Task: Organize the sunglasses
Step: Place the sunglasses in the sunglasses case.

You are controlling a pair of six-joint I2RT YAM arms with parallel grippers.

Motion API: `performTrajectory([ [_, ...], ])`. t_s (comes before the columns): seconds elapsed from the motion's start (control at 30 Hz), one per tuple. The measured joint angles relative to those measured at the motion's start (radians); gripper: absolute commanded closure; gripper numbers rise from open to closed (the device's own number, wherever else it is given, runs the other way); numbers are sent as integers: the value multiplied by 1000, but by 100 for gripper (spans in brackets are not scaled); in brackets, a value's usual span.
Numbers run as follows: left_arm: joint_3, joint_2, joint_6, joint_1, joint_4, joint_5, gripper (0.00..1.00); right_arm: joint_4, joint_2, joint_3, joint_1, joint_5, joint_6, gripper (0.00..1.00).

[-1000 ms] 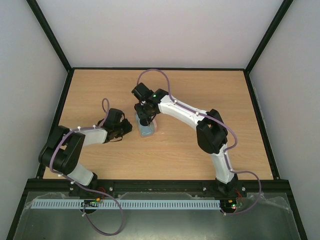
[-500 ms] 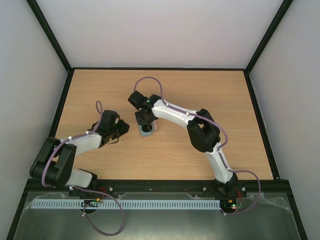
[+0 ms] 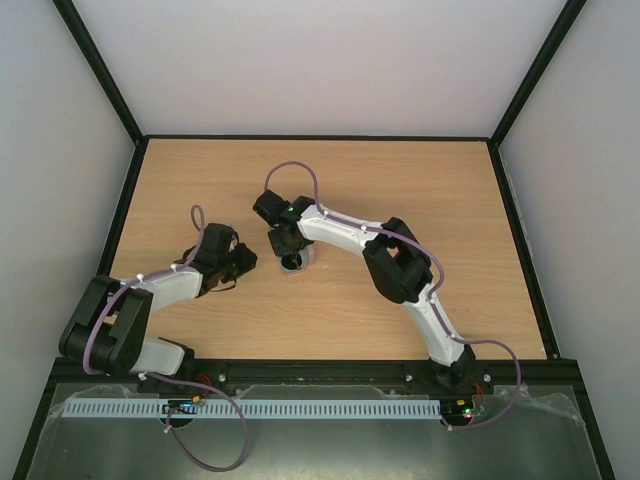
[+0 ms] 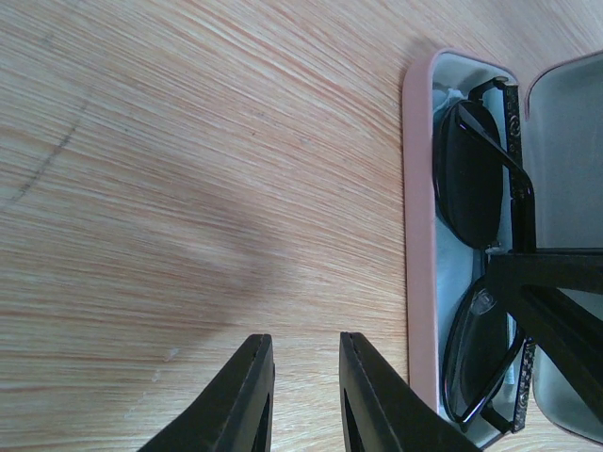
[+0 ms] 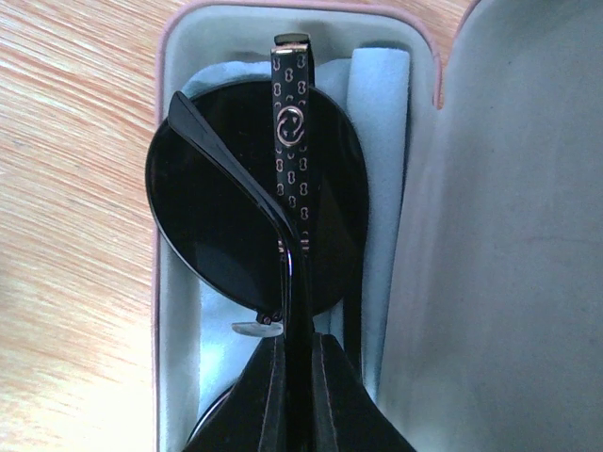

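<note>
Right gripper [image 5: 297, 350] is clamped on the sunglasses [image 5: 217, 207], laid lengthwise in the case [image 5: 490, 235]; left gripper [image 4: 303, 356] is held ajar alongside, empty.

The thin-framed oval sunglasses [image 5: 217, 207] have near-black lenses and glossy black arms, one printed with small pale-gold linked motifs. The rounded rectangular hard case [image 4: 417, 235] is pink outside and pale grey inside. The soft square cloth [image 5: 382, 113] is light blue. The wooden bench [image 4: 188, 188] shows light streaky grain. The left hand [image 4: 303, 395] and right hand [image 5: 294, 386] are black.
</note>
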Motion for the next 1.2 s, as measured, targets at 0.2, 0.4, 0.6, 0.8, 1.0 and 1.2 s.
performTrajectory([
  [0.2, 0, -1, 0, 0, 0, 0, 77, 0, 2, 0, 4, 29, 0, 99],
  [0.4, 0, -1, 0, 0, 0, 0, 77, -2, 5, 0, 13, 72, -2, 99],
  [0.6, 0, -1, 0, 0, 0, 0, 77, -28, 26, 27, 13, 114, -3, 99],
  [0.8, 0, -1, 0, 0, 0, 0, 77, -37, 28, 29, 13, 137, -3, 99],
  [1.0, 0, -1, 0, 0, 0, 0, 77, -41, 35, 36, 14, 140, -3, 99],
  [1.2, 0, -1, 0, 0, 0, 0, 77, -42, 35, 37, 14, 140, -3, 93],
])
